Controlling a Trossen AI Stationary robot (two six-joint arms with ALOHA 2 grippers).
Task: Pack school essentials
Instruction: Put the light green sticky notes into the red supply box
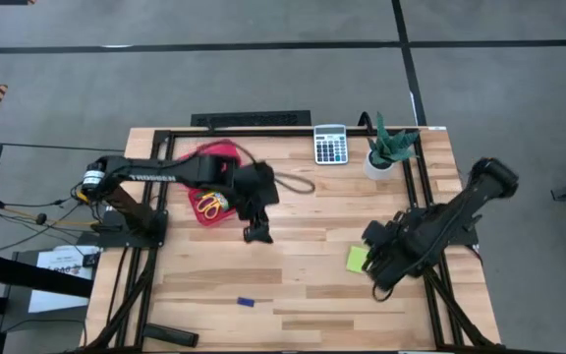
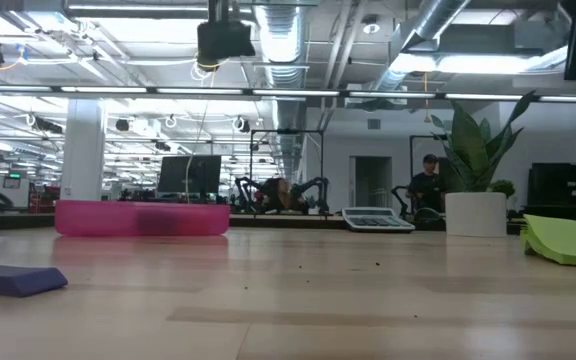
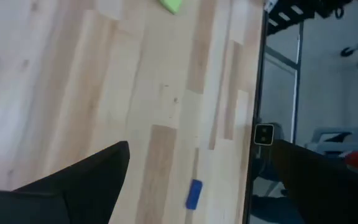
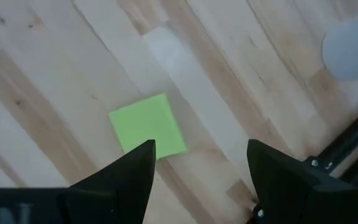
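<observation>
The lime sticky-note pad (image 1: 358, 259) lies flat on the wooden table at the right; it also shows in the right wrist view (image 4: 148, 124) and the low view (image 2: 566, 242). My right gripper (image 1: 374, 262) hovers just right of the pad, open and empty (image 4: 201, 146). The tiny blue eraser (image 1: 246, 302) lies near the table's near edge (image 3: 193, 194). My left gripper (image 1: 256, 234) is open and empty (image 3: 201, 149) above the table's middle, right of the red case (image 1: 214, 187). Yellow-handled scissors (image 1: 207, 205) lie in the case. A colourful item lies beside them.
A grey calculator (image 1: 330, 144) and a potted plant (image 1: 389, 152) stand at the far edge, right of middle. A dark cable loop (image 1: 298, 182) hangs from my left arm. A black object (image 1: 170, 336) lies at the near left corner. Bare wood spans the table's middle.
</observation>
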